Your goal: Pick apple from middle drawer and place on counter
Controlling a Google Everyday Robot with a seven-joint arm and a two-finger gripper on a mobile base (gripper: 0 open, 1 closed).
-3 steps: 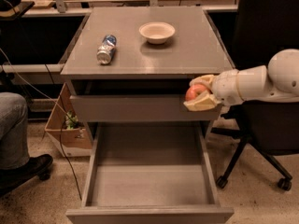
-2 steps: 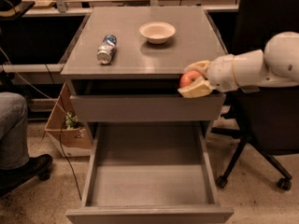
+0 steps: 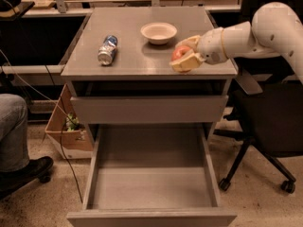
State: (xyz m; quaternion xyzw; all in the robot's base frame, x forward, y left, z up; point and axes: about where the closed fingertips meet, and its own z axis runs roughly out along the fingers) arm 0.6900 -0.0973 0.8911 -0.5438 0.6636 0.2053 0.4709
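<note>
My gripper (image 3: 183, 55) reaches in from the right on a white arm and is shut on the red-orange apple (image 3: 179, 53). It holds the apple just over the right front part of the grey counter (image 3: 132, 63). I cannot tell whether the apple touches the top. The middle drawer (image 3: 151, 188) stands pulled out wide below, and its flat floor holds nothing.
A cream bowl (image 3: 158, 32) sits on the counter just behind and left of the gripper. A crushed can (image 3: 107, 50) lies at the counter's left. A black office chair (image 3: 265, 126) stands at the right. A cardboard box (image 3: 68, 126) and a person's leg (image 3: 14, 136) are at the left.
My gripper has lifted the apple from in front of the upper drawer's right edge, up and to the left, to above the counter's right front part.
</note>
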